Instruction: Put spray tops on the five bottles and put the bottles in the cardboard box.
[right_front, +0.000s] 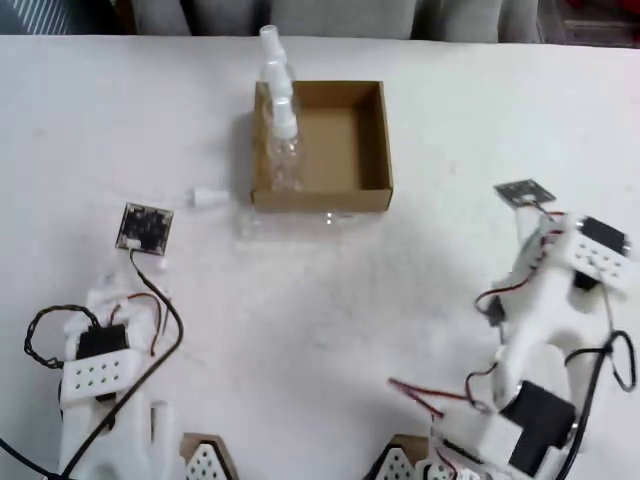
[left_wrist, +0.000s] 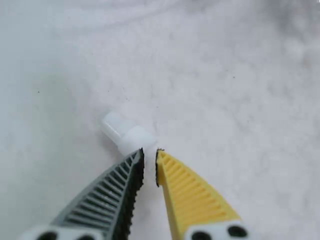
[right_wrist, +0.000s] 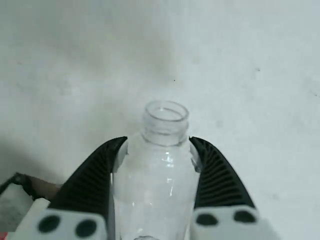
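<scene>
Bottle (right_wrist: 160, 170) between right jaws, cap (left_wrist: 127, 136) outside left jaws

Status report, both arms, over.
Left gripper shut, empty, tips beside loose spray top. Right gripper shut on uncapped bottle. Capped bottles at cardboard box left wall. Nothing seen blocking.

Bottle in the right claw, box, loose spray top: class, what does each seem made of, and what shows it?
Bottle: probably clear glossy plastic; the table shows through. Box: matte brown cardboard, by colour, thin walls. Spray top: likely smooth, opaque white plastic.
</scene>
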